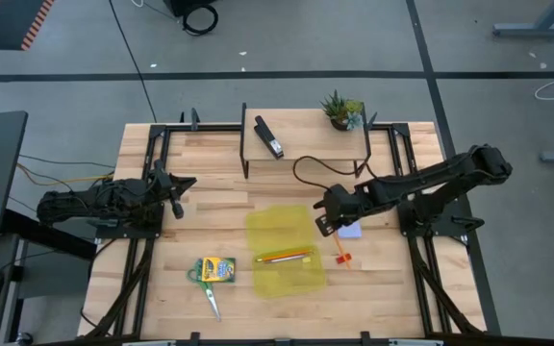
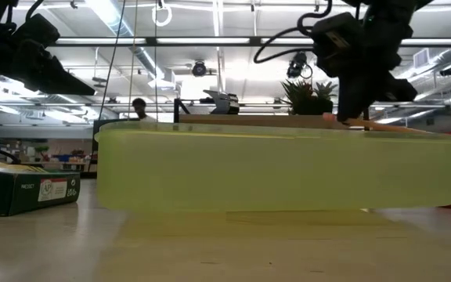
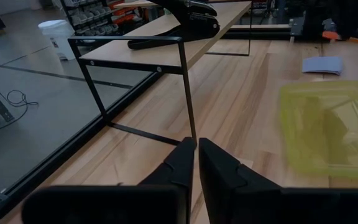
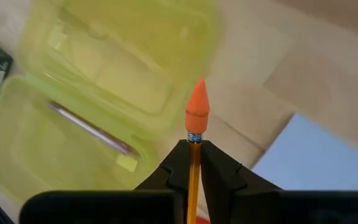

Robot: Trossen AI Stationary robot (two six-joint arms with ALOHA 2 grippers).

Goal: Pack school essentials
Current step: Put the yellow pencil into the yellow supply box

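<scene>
- Most of the low view is blocked by the translucent yellow-green case; in the high view it lies open at the table's middle.
- Print on the crayon box, left of the case, cannot be read.
- An orange-capped pencil is pinched by the right gripper, above the case's right edge beside the lavender-blue notepad.
- The left gripper, fingers together, is held empty at the table's left.
</scene>
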